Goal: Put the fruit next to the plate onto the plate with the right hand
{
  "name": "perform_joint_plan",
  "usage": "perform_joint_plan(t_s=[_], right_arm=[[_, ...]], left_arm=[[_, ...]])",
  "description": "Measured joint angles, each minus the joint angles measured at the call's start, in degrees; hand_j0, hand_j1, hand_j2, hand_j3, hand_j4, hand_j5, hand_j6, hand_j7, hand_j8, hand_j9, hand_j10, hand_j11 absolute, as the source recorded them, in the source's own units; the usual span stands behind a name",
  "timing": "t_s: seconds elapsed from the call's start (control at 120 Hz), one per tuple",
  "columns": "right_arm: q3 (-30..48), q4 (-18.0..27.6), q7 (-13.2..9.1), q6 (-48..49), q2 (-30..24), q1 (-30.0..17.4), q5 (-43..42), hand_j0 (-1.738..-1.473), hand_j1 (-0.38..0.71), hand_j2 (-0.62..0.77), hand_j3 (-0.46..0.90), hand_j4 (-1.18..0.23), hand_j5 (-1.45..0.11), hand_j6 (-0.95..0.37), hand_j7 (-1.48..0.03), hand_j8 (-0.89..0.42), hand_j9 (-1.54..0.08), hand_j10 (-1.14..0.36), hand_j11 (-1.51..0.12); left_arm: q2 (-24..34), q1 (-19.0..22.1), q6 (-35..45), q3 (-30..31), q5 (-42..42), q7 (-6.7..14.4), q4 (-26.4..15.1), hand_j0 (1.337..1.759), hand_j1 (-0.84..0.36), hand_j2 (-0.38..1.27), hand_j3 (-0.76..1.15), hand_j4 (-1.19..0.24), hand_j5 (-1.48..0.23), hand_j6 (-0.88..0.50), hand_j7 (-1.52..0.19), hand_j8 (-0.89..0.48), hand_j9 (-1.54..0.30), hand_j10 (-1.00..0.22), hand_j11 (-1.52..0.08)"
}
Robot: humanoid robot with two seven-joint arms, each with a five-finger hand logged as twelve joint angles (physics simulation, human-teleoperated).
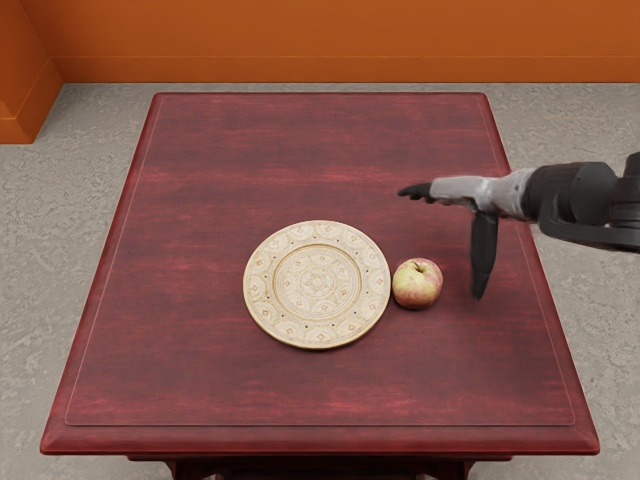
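A red-and-yellow apple rests on the table just right of a cream patterned plate, nearly touching its rim. My right hand reaches in from the right edge, above and to the right of the apple. Its fingers stretch out to the left and its thumb hangs straight down, a short gap right of the apple. The hand is open and holds nothing. The plate carries nothing.
The dark red wooden table stands on a grey floor, with an orange wall behind it. The table's right edge lies close under my forearm.
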Motion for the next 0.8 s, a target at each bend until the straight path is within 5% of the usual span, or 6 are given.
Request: perform_joint_plan(t_s=[0.1,0.433,0.8], right_arm=[[5.43,1.34,0.00,6.31,-3.60,-2.02,6.03,-1.658,-0.35,0.00,0.00,0.00,0.00,0.00,0.00,0.00,0.00,0.00,0.00],[7.97,1.36,0.00,-4.90,3.90,-11.45,-13.43,-1.658,-0.35,0.00,0.00,0.00,0.00,-0.01,0.00,0.00,0.00,0.00,0.00],[8.05,1.12,0.00,-7.65,7.02,-16.69,-17.35,-1.658,-0.12,-0.04,0.00,-0.19,-0.25,-0.19,-0.24,-0.19,-0.25,-0.19,-0.24]], left_arm=[[0.00,-0.06,0.00,0.00,0.00,0.00,0.00,1.658,0.35,0.00,0.00,0.00,0.00,0.00,0.00,0.00,0.00,0.00,0.00],[0.00,-0.02,0.00,0.00,0.00,0.00,0.01,1.658,0.35,0.00,0.00,0.00,0.00,0.00,0.00,0.00,0.00,0.00,0.00],[0.00,-0.01,0.01,0.00,0.00,0.00,0.00,1.658,0.35,0.00,0.00,0.00,0.00,0.00,0.00,0.00,0.00,0.00,0.00]])
